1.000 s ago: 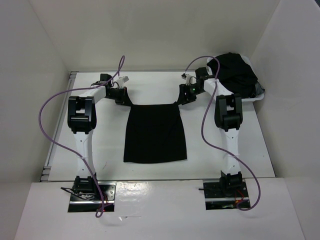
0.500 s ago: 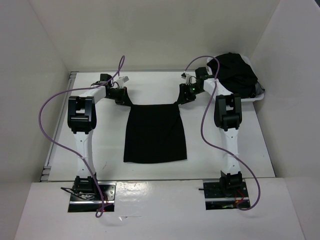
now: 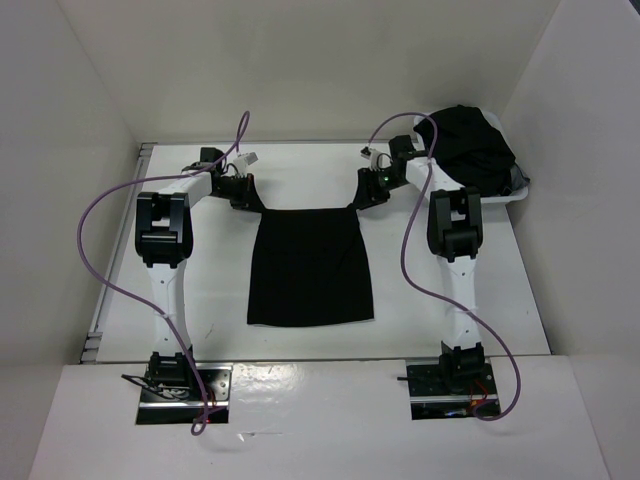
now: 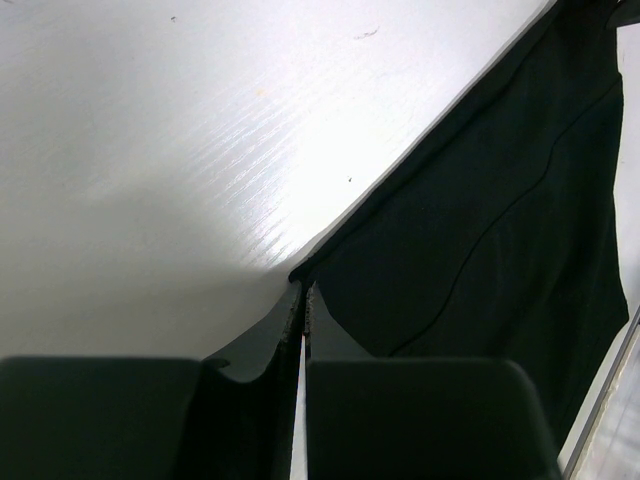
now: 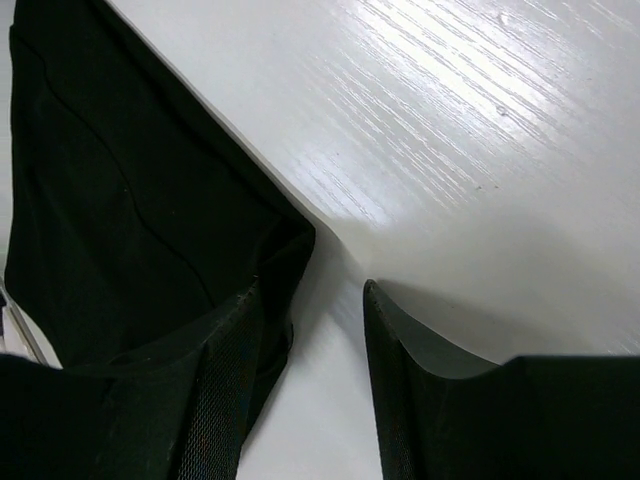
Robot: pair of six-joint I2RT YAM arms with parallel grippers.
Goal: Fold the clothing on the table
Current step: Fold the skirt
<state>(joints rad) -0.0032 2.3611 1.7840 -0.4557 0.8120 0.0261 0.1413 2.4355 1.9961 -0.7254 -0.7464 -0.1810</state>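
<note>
The clothing point(image 3: 310, 265) is a plain black garment lying flat in the middle of the white table point(image 3: 200, 290), narrower at its far edge. My left gripper point(image 3: 250, 203) sits at the far left corner. In the left wrist view its jaws point(image 4: 303, 290) are shut, with the corner of the clothing point(image 4: 480, 220) pinched at their tips. My right gripper point(image 3: 360, 203) is at the far right corner. In the right wrist view it point(image 5: 312, 287) stands open, low over the table point(image 5: 450, 150). The corner of the clothing point(image 5: 120, 200) lies against the left finger point(image 5: 225, 380), and bare table shows between the fingers.
A bulky heap of black clothes point(image 3: 475, 145) sits on a white tray point(image 3: 512, 196) at the far right corner. A thin metal rail point(image 3: 110, 290) runs along the table's left edge. White walls close in on the left, the back and the right.
</note>
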